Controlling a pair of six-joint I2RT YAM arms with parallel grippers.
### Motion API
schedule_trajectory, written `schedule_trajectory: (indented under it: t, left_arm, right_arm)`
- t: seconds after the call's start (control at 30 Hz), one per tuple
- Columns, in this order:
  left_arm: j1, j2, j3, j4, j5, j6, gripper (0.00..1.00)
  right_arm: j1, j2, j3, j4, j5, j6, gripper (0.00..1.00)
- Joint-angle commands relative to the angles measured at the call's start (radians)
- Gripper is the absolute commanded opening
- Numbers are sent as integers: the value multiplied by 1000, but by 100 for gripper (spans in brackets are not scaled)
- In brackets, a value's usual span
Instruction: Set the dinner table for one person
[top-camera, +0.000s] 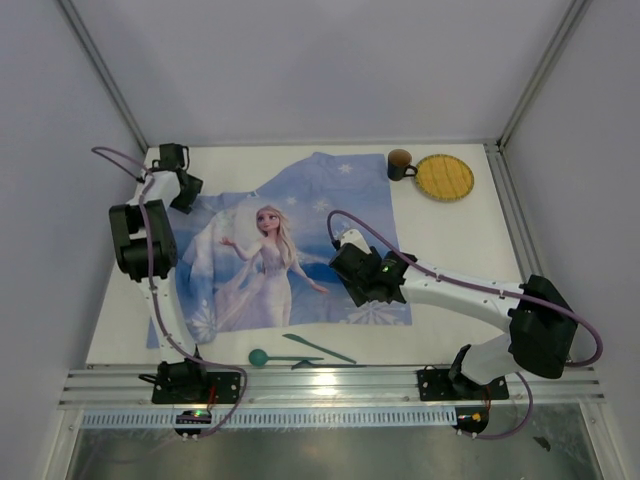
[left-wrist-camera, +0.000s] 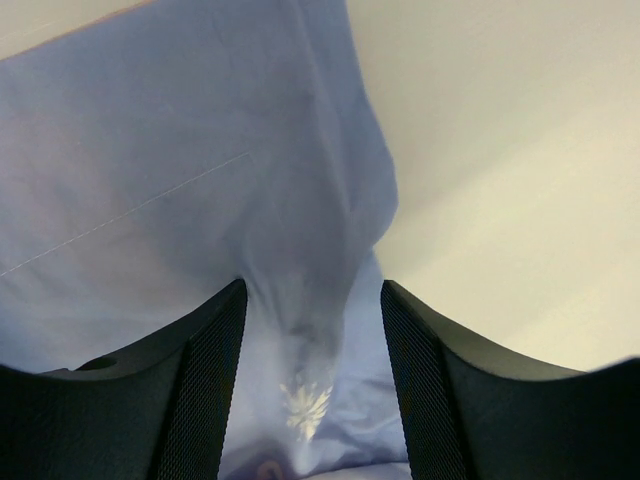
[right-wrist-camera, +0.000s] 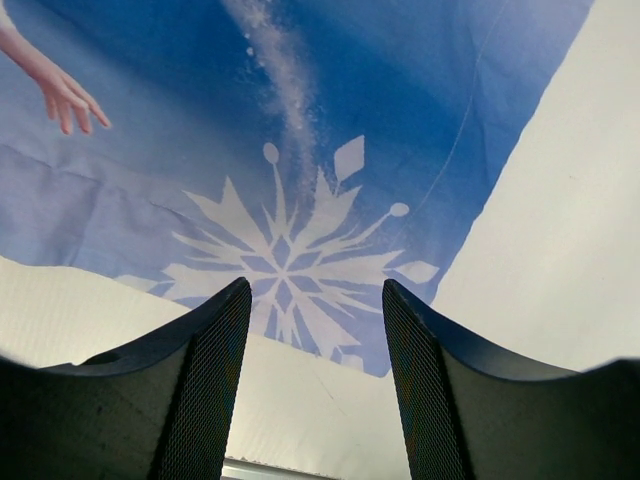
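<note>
The dinner table is a white top with a blue printed cloth spread over its middle. The cloth's far left corner is folded over, pale side up. My left gripper hangs over that corner. In the left wrist view it is open, its fingers either side of a raised ridge of the cloth. My right gripper hovers over the cloth's near right corner. The right wrist view shows it open and empty above a white snowflake print and bare table.
A brown cup and a round yellow woven plate stand at the far right. A teal spoon and green cutlery lie by the near edge. Silver rails frame the table.
</note>
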Motion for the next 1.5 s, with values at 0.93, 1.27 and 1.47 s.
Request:
schedule_trajectory:
  t: [0.93, 1.27, 1.47]
  left_arm:
    - [184, 288, 460, -155, 136, 168, 58]
    - [182, 214, 463, -114, 224, 226, 57]
    - [176, 114, 459, -100, 333, 237, 57]
  right_arm:
    - [-7, -32, 91, -175, 86, 120, 60]
    - [-6, -28, 64, -117, 40, 143, 60]
    - [-6, -26, 59, -83, 29, 131, 60]
